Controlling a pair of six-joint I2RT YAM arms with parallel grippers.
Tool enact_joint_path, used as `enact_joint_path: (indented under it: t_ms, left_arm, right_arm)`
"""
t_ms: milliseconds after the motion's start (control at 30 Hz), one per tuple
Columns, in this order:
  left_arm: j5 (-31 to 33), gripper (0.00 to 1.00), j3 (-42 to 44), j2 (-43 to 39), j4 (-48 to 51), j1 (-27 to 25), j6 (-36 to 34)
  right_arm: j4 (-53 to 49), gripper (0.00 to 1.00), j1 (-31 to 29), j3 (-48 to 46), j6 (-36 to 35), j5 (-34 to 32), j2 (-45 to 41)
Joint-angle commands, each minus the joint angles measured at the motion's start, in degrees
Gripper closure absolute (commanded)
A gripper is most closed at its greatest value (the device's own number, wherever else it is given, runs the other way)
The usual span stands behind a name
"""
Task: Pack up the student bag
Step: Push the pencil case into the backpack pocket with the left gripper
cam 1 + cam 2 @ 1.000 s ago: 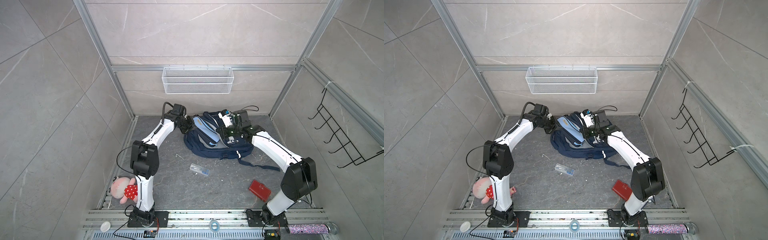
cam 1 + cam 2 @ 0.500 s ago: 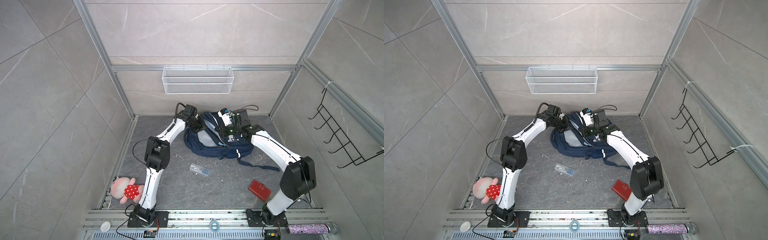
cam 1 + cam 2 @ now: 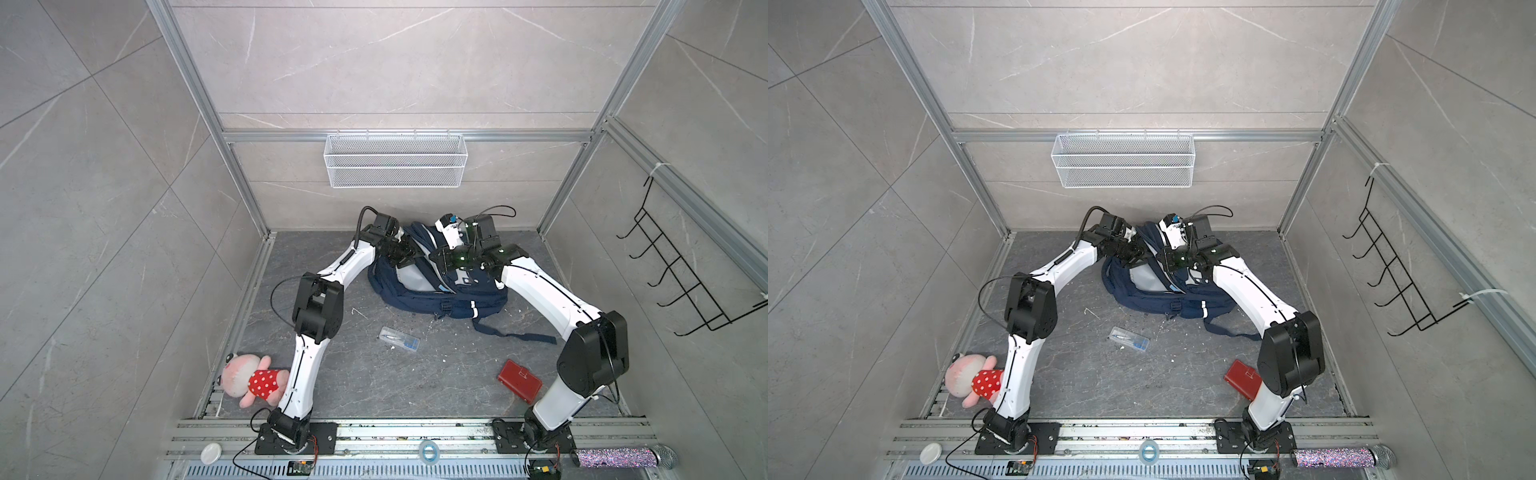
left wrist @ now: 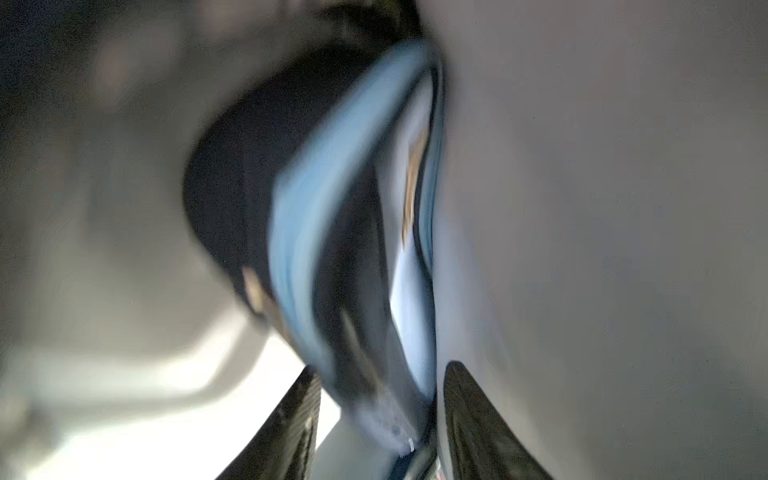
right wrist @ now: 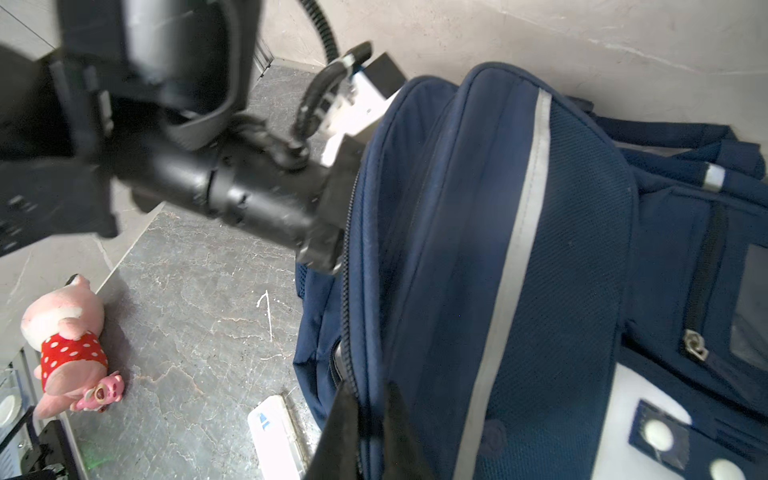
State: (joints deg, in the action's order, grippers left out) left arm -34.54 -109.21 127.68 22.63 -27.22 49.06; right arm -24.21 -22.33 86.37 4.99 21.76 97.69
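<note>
The navy student bag (image 3: 440,295) (image 3: 1163,297) lies at the back of the floor with its main compartment gaping. My left gripper (image 3: 409,257) (image 3: 1138,255) reaches into that opening. In the left wrist view its jaws (image 4: 380,374) stand apart, open, around the end of a blurred light-blue fabric thing (image 4: 307,216) without pinching it. My right gripper (image 3: 440,259) (image 5: 372,411) is shut on the bag's zip edge (image 5: 353,332) and holds the flap up. The bag's grey stripe (image 5: 519,232) runs past its fingers.
On the floor lie a clear plastic box (image 3: 399,334), a red case (image 3: 519,380) and a pink plush in a red dotted dress (image 3: 249,380) beside the left arm's base. A wire basket (image 3: 395,166) hangs on the back wall. A black hook rack (image 3: 685,282) is on the right wall.
The left gripper has swung right from the bag's left rim into its opening, and its jaws have come apart. The light-blue thing now sits deeper in the bag. The right gripper has kept its hold.
</note>
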Motion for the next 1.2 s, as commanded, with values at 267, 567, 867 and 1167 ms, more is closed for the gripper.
enact_joint_path:
  t_ms: [267, 567, 867, 1167]
  left_arm:
    - [0.62, 0.56, 12.91, -8.29, -16.57, 0.87, 8.79]
    - [4.84, 0.67, 14.21, -2.71, -27.97, 0.94, 16.51]
    - [6.2, 0.66, 6.99, 3.71, -31.93, -1.67, 16.97]
    - [4.37, 0.65, -3.98, 15.05, -42.77, -5.56, 23.03]
  right_arm:
    - [-0.2, 1.0, -0.97, 3.16, 4.77, 1.8, 0.57]
    - [-1.24, 1.0, -1.39, 4.95, 5.54, 1.84, 1.58]
    - [-0.69, 1.0, -2.14, 1.67, 5.91, 2.56, 0.86]
    - [1.14, 1.0, -2.43, 2.28, 7.43, 4.23, 2.49]
